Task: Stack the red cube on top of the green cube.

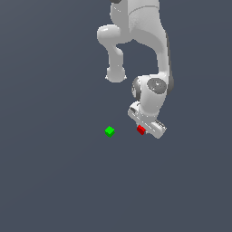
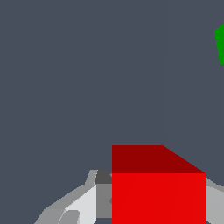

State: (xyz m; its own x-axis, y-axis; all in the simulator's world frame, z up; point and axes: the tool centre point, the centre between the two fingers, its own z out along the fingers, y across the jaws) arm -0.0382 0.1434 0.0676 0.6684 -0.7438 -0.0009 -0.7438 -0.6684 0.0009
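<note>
The red cube (image 1: pixel 141 130) sits between the fingers of my gripper (image 1: pixel 144 131), partly hidden under the hand in the exterior view. In the wrist view the red cube (image 2: pixel 158 192) fills the space between the two fingers (image 2: pixel 83 205), which press against its sides. The gripper is shut on it. The green cube (image 1: pixel 109 131) lies on the grey surface to the exterior view's left of the gripper, apart from it. Only an edge of the green cube (image 2: pixel 220 43) shows in the wrist view.
The white arm (image 1: pixel 152 50) reaches down from the top of the exterior view. The grey surface (image 1: pixel 54 181) extends all around the cubes.
</note>
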